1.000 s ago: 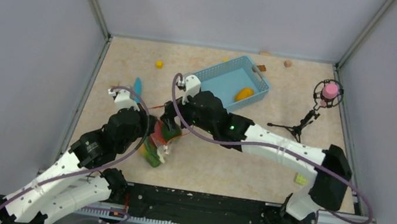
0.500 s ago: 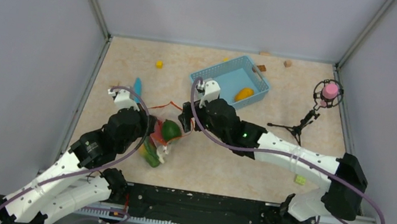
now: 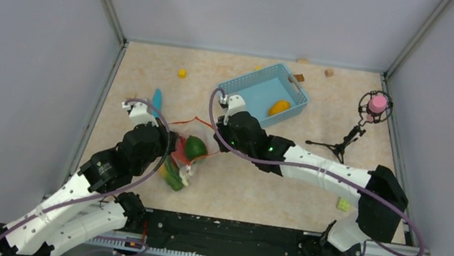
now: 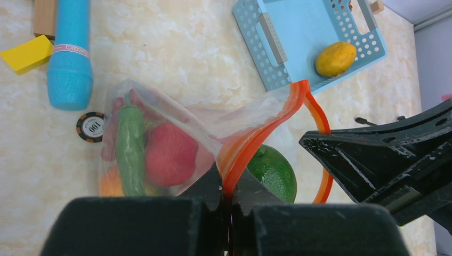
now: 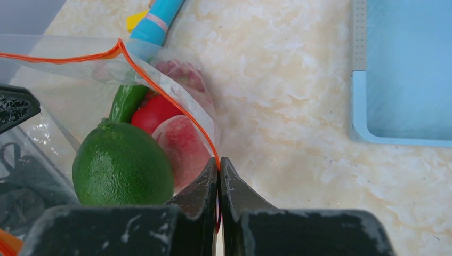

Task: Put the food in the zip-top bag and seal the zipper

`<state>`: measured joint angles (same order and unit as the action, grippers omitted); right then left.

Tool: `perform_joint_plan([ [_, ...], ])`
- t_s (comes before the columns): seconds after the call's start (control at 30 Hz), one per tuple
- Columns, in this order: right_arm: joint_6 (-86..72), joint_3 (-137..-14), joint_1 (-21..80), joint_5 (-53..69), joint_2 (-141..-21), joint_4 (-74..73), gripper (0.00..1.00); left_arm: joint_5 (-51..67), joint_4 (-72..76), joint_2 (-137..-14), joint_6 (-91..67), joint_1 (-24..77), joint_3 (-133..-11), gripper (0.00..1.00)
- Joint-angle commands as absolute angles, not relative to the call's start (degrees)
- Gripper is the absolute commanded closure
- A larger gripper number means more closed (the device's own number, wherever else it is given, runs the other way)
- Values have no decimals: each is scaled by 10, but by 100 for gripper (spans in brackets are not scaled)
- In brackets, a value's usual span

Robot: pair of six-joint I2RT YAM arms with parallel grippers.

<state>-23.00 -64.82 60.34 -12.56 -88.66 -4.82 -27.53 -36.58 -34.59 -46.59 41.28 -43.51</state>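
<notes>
From above, the clear zip-top bag (image 3: 185, 156) lies between the two arms, its mouth pulled open. The left gripper (image 3: 173, 152) is at its left side and the right gripper (image 3: 216, 142) at its right side. A lime (image 3: 195, 147) shows in the opening. Behind them, the light-blue mesh basket (image 3: 241, 89) holds one yellow mango (image 3: 279, 107).

On the left wrist camera, the left gripper's fingers are pinched tight on the orange-red zipper (image 4: 261, 136). Deeper in the bag are a long green chili (image 4: 130, 149) and a red tomato (image 4: 170, 154). A light-blue stick (image 4: 69, 53) lies just beyond the bag.

On the right wrist camera, the right gripper's fingers are clamped on the opposite zipper edge. The lime sits in the open mouth, with a pink peach (image 5: 184, 146) touching it. The part of the basket seen here is bare.
</notes>
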Motion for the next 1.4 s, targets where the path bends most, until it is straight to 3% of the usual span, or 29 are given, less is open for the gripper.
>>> perform_joint_plan([
  [0.0,-177,-712,603,-120,-839,-69,100,-304,-348,-327,-470,414,-463,100],
  [0.4,-102,-817,603,15,-809,-130,100,-298,-341,-325,-466,414,-460,100],
  [0.7,-89,-818,603,3,-819,-145,100,-305,-350,-362,-459,414,-472,100],
  [1.0,-89,-857,603,-35,-884,-178,100,-332,-446,-490,-460,414,-548,100],
  [1.23,-86,-854,590,-241,-866,-204,100,-383,-480,-475,-474,414,-556,100],
  [1.37,-60,-848,571,-223,-829,-204,100,-397,-485,-460,-469,414,-553,100],
])
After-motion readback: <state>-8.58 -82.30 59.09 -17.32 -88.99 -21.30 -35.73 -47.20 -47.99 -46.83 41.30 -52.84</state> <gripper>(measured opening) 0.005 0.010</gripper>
